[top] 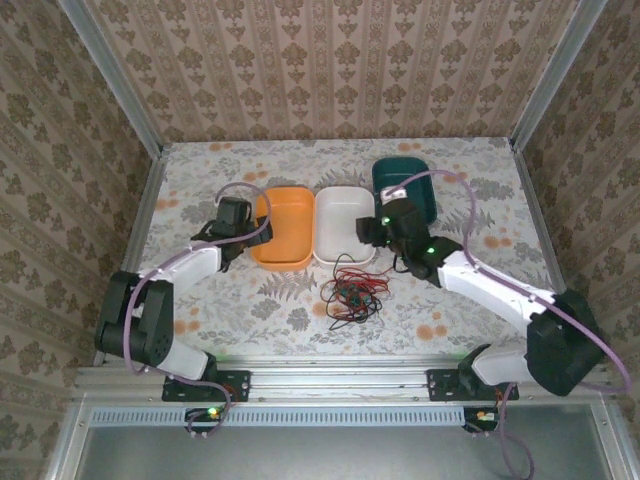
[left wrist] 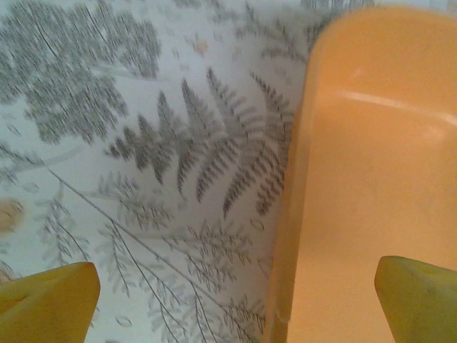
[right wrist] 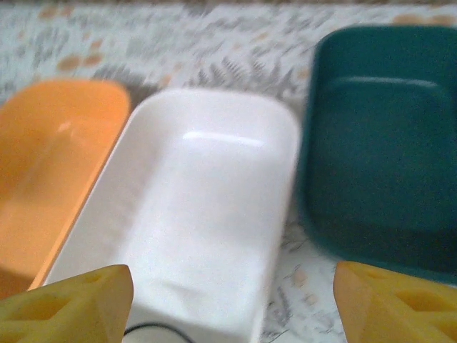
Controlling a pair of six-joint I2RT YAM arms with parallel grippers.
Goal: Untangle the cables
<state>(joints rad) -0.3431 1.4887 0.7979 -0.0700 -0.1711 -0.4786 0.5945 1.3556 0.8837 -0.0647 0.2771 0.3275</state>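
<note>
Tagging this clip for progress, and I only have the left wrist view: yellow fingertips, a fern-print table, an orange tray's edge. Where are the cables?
Observer: The cables lie in one tangled heap on the table, just in front of a white tray.
Operator: Is the right gripper holding any?
Observer: No, the right gripper is open with nothing between its fingers, hovering by the white tray's near end.
Operator: Any other trays?
Observer: A dark green tray sits right of the white one, set further back.
</note>
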